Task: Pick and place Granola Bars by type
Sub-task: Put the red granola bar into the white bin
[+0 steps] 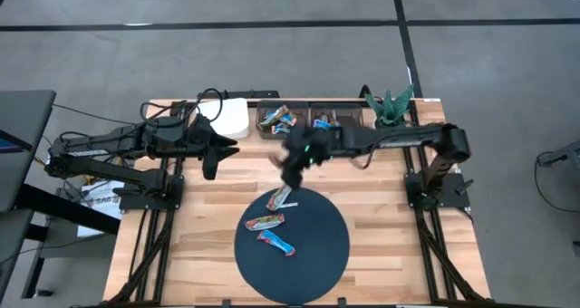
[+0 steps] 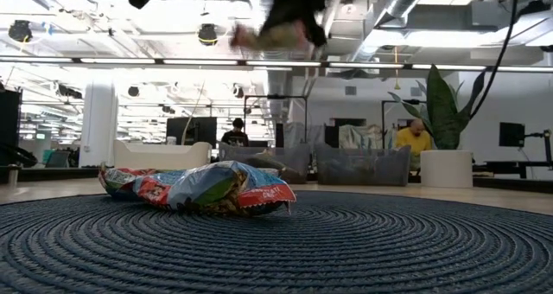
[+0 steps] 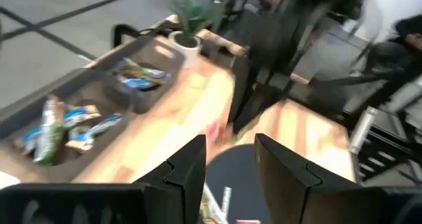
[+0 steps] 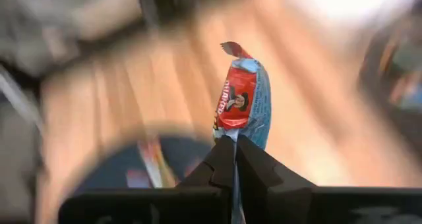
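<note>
My right gripper is shut on a red and blue granola bar, above the far edge of the round dark mat. In the low view the bar is a blur high above the mat. Three more granola bars lie flat on the mat. Other bars lie in two dark trays at the table's far edge. My left gripper waits open over the table's left part, with nothing between its fingers. My right gripper pinches the bar's crimped end between its two fingertips. The fingers lie along the bar, which stretches straight on beyond them. The bar is lifted clear of the mat.
A white block sits at the far left of the table. A green plant figure stands at the far right, beside the trays. Bare wood lies to the left of the mat.
</note>
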You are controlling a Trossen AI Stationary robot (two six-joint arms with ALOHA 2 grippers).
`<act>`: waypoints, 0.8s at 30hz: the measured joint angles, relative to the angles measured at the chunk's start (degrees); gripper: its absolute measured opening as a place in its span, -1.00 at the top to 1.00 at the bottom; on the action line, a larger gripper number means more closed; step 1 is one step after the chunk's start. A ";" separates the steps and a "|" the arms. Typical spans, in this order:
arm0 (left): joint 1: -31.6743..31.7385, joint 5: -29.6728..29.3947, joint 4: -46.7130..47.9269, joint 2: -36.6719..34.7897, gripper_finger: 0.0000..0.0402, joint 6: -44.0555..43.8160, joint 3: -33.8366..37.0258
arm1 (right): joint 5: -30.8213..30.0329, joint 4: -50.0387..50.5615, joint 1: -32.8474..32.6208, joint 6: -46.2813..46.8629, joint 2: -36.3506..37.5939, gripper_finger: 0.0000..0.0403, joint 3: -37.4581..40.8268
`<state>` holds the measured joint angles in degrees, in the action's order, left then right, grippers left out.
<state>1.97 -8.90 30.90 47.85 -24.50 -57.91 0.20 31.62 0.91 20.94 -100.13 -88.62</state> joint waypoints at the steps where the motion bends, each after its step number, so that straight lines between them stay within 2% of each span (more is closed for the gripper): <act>1: 0.01 -1.06 0.10 0.01 0.40 -0.23 0.00 | -0.37 -2.77 0.78 0.47 1.22 1.00 -0.20; 5: 0.01 -2.39 -1.57 0.81 0.40 -0.34 0.00 | -0.36 -10.14 3.75 1.63 4.56 1.00 -0.28; 10: 0.01 -1.98 -9.10 2.78 0.36 -0.14 -0.01 | -0.20 -14.61 6.27 3.27 4.91 1.00 -0.19; 14: 1.14 -3.86 -12.70 4.28 0.28 1.00 -0.04 | -0.03 -18.27 6.33 4.15 4.91 1.00 -0.19; 19: 3.97 -3.42 -13.08 6.04 0.15 0.26 -0.03 | 1.01 -22.01 6.22 4.63 5.00 1.00 -0.19; 24: 6.24 -3.02 -19.44 7.55 0.03 1.15 -0.02 | 1.43 -23.99 6.20 4.71 5.00 1.00 -0.19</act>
<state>8.22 -11.92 11.47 55.40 -23.35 -57.93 1.63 7.63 7.12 25.65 -95.13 -88.82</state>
